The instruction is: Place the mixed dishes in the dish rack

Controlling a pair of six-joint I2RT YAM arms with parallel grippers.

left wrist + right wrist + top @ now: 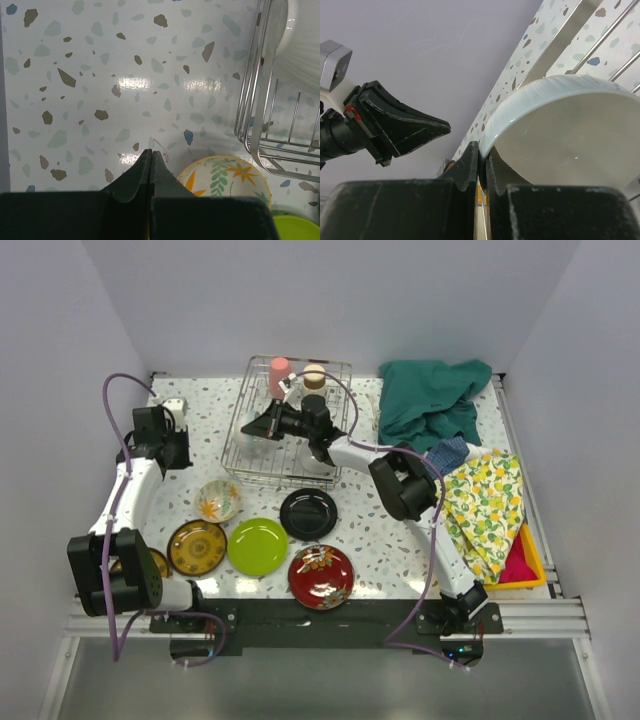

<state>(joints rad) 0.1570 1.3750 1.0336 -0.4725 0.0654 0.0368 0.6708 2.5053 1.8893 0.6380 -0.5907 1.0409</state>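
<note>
1. The right arm (352, 453) reaches across the surface (385, 530) into the dish rack (262, 468). The right jaws pinch the rim of the white bowl (560, 145), with one finger inside the wall and one outside.
2. The white bowl is held on edge and tilted, over the left half of the rack. The right wrist view shows rack wires behind it. Whether its lower edge touches the wire floor cannot be told.
3. Governing relation: the bowl lies directly ahead of the right jaws, and its wall runs in line with the fingers. The step in hand appears to be placement. The bowl should rest on the wires before the jaws spread. Otherwise it may tip flat or roll.
4. The left arm (135, 495) is parked just left of the rack. The left jaws are pressed together on nothing, above bare surface.
5. The floral bowl (225, 180) sits near the left jaws. It is offset to their right rather than ahead, so the left arm is the nearer one for that pick.
6. Four plates lie flat on the surface on the near side of the rack:
   - brown-gold plate (197, 546)
   - lime-green plate (258, 545)
   - black plate (308, 513)
   - red floral plate (321, 576)
7. The salmon-pink cup (279, 375) stands at the far end of the rack.
</note>
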